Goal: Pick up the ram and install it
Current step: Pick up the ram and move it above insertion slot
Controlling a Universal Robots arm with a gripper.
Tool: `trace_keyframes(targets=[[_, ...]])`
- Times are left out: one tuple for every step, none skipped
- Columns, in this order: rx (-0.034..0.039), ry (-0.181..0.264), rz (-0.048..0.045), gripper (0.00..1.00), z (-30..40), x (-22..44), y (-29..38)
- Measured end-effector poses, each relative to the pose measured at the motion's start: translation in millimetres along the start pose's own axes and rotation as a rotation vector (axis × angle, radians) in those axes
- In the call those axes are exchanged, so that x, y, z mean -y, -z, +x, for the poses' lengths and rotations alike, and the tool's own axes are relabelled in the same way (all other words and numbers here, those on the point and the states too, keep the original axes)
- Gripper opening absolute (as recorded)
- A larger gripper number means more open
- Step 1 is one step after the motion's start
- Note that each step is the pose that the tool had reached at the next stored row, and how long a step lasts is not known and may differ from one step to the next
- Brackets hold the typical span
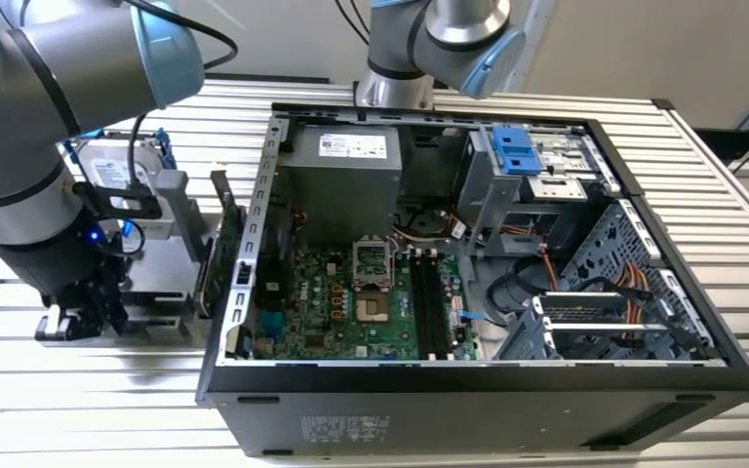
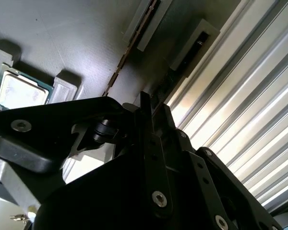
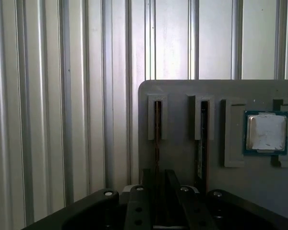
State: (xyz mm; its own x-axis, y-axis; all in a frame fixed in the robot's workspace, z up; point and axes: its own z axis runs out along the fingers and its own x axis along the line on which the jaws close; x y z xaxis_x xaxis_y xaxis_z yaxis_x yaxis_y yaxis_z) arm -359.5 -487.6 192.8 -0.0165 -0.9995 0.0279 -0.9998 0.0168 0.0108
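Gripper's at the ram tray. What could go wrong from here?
1. The gripper lines up on the ram, edge-on in the grey tray. A second stick stands in the neighbouring slot, and a sideways error might clip it.
2. The processor lies in a recess of the same tray, so a tilted pull could jolt it.
3. The memory slots sit deep inside the open case, so access looks tight.

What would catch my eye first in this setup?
The big open computer case lies on the slatted metal table, its green circuit board exposed. At the exterior view's left, the gripper hangs close to a grey holder where the ram stands in a slot near a silver chip.
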Motion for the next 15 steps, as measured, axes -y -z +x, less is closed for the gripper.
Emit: trace_keyframes(targets=[[0.0001,0.003,0.0001,1.00,0.0,0.0,0.0],[0.0000,0.007,0.0002,1.00,0.0,0.0,0.0],[0.0000,0.010,0.0003,1.00,0.0,0.0,0.0],[-0.0001,0.011,0.0003,1.00,0.0,0.0,0.0],[-0.0001,0.011,0.0004,1.00,0.0,0.0,0.0],[-0.0001,0.011,0.0003,1.00,0.0,0.0,0.0],[-0.0001,0.012,0.0003,1.00,0.0,0.0,0.0],[-0.0001,0.012,0.0003,1.00,0.1,-0.1,0.0],[-0.0001,0.011,0.0003,1.00,0.3,-0.1,-0.1],[-0.0001,0.011,0.0003,1.00,0.6,-0.1,-0.1],[-0.0001,0.012,0.0004,1.00,0.7,0.0,-0.1],[-0.0001,0.011,0.0004,1.00,0.7,0.0,-0.1],[-0.0001,0.011,0.0004,1.00,0.7,0.0,-0.2],[-0.0001,0.011,0.0004,1.00,0.8,0.0,-0.2],[-0.0001,0.012,0.0004,1.00,0.9,0.0,-0.2]])
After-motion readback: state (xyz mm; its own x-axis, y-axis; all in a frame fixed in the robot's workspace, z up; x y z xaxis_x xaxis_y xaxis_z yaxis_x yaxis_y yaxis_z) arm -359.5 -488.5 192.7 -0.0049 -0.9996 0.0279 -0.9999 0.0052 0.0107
